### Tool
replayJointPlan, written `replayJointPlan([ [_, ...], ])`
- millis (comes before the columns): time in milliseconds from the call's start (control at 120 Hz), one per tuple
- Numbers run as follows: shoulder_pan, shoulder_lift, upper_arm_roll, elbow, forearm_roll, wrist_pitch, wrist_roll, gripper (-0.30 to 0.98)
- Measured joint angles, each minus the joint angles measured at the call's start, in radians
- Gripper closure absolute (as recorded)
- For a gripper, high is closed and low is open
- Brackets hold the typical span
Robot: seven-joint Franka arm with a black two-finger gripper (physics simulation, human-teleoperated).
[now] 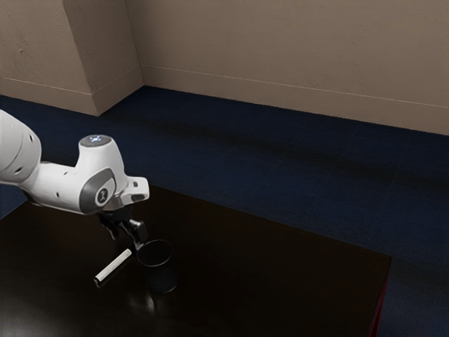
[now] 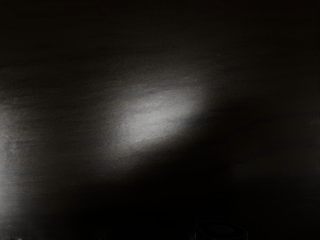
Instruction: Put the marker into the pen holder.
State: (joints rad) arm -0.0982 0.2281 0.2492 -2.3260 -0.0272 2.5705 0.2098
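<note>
1. Gripper (image 1: 128,241): black and angular, its two fingers spread with a gap between them, above the table near the pen holder's rim; one smooth white arm (image 1: 63,186) with grey joint caps carries it.
2. One marker (image 1: 114,266): a slim white cylinder with a dark end, lying on the table, outside the pen holder and just beside it.
3. Its long axis slants from the exterior view's lower left to upper right; the dark end points lower left, the other toward the pen holder's rim.
4. One pen holder (image 1: 161,276): a dark, see-through upright cylinder with a thin round rim.
5. One table (image 1: 238,246): dark brown, glossy, faintly streaked, with soft glare in the wrist view.
6. Beyond it, dark blue floor (image 1: 280,165) and rough beige walls (image 1: 280,45).
</note>
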Motion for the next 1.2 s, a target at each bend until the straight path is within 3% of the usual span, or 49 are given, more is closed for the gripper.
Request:
replayJointPlan([
  [225,0.0,0.001,-0.004,-0.001,0.0,-0.001,0.003,0.36],
  [350,0.0,0.004,-0.005,-0.001,0.001,-0.002,0.004,0.46],
  [733,-0.002,0.01,-0.009,-0.001,0.017,0.003,-0.016,0.58],
  [908,-0.004,0.004,-0.008,-0.001,0.052,0.004,-0.065,0.7],
  [1200,-0.001,-0.055,-0.01,-0.001,0.027,-0.013,-0.071,0.74],
])
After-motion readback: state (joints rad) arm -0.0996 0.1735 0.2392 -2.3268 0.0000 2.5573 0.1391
